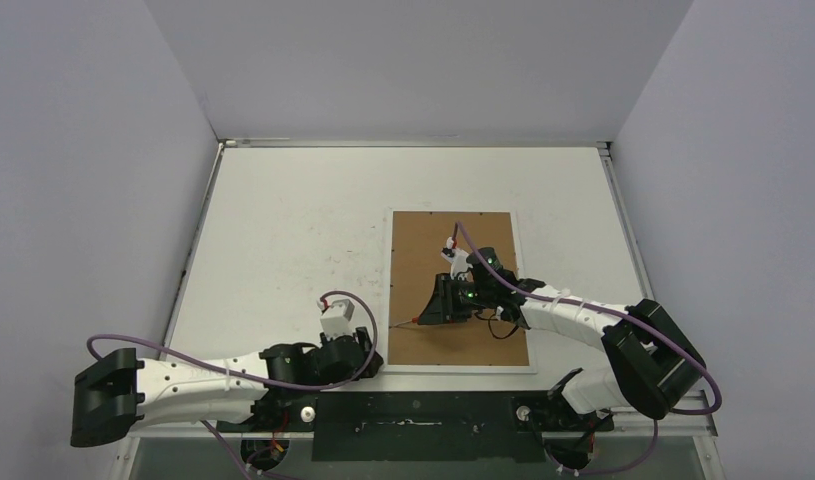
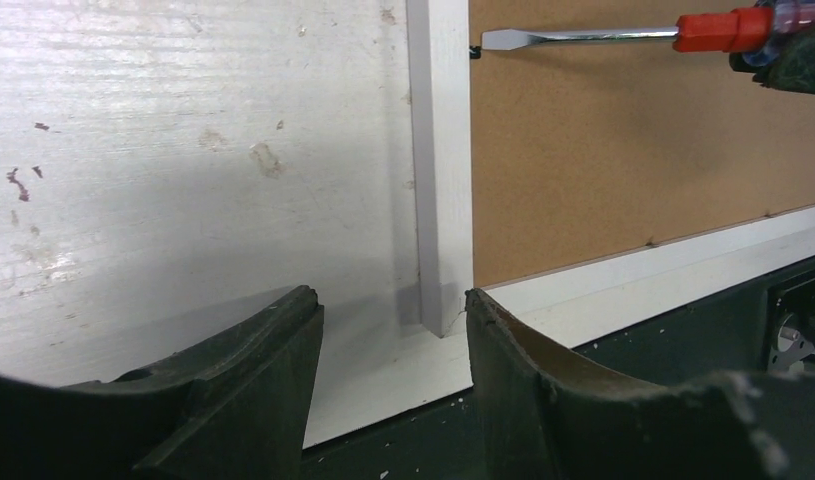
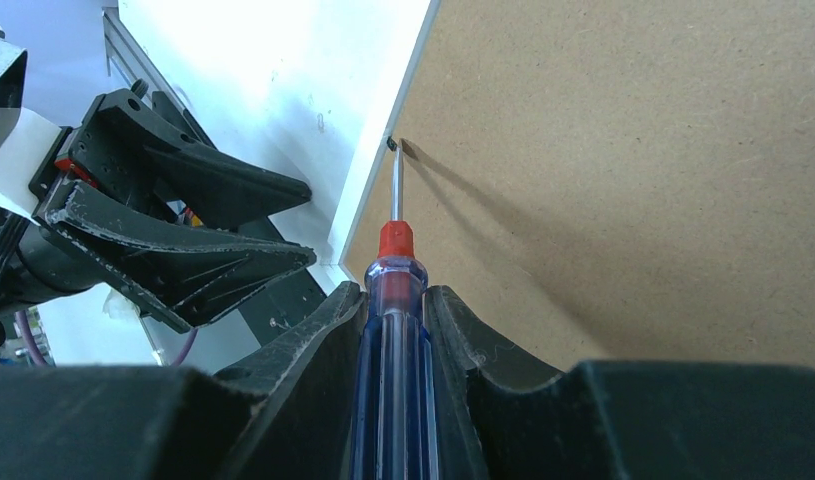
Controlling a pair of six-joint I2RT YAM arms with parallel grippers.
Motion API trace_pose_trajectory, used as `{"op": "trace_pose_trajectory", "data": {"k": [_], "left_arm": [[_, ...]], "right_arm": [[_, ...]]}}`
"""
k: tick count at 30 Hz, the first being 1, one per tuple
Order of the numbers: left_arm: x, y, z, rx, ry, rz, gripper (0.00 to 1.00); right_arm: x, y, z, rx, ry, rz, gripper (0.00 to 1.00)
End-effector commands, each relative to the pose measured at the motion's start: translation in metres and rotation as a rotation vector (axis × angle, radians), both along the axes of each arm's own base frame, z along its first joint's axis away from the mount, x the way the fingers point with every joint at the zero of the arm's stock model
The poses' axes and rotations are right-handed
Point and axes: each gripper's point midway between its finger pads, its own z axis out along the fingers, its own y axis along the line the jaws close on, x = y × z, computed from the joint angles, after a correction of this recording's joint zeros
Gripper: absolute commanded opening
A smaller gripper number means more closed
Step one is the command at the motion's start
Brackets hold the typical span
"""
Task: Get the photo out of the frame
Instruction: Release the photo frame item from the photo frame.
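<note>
The right gripper [image 3: 395, 295] pinches the screwdriver [image 3: 394, 340], blade at a left-edge tab [image 3: 393, 146] of the frame [image 2: 438, 150]. The left gripper [image 2: 393, 310], spread, straddles the near-left corner, likely to brace it.

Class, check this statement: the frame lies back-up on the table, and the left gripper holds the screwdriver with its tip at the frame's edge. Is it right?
No: the right gripper holds the screwdriver, as the right wrist view shows. The rest stands.
</note>
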Motion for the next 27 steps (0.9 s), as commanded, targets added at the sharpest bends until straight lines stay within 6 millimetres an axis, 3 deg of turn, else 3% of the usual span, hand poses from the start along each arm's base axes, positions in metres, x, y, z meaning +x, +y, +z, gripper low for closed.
{"op": "trace_pose_trajectory", "data": {"k": [1, 5, 12, 20, 27], "left_arm": [[0.005, -0.015, 0.012, -0.039, -0.021, -0.013, 0.54], [0.007, -0.019, 0.017, -0.050, -0.042, -0.029, 0.57], [0.007, 0.000, -0.004, 0.058, 0.003, 0.048, 0.57], [0.009, -0.010, -0.009, 0.110, 0.019, 0.034, 0.57], [0.002, 0.015, -0.043, 0.256, 0.088, 0.106, 0.42]], "right_arm": [[0.007, 0.001, 0.007, 0.001, -0.037, -0.002, 0.00], [0.007, -0.005, 0.005, -0.014, -0.026, -0.012, 0.00], [0.003, -0.006, 0.004, -0.016, -0.010, 0.003, 0.00], [0.000, -0.006, 0.002, -0.012, -0.004, 0.005, 0.00], [0.003, 0.000, 0.001, 0.011, 0.003, 0.014, 0.00]]}}
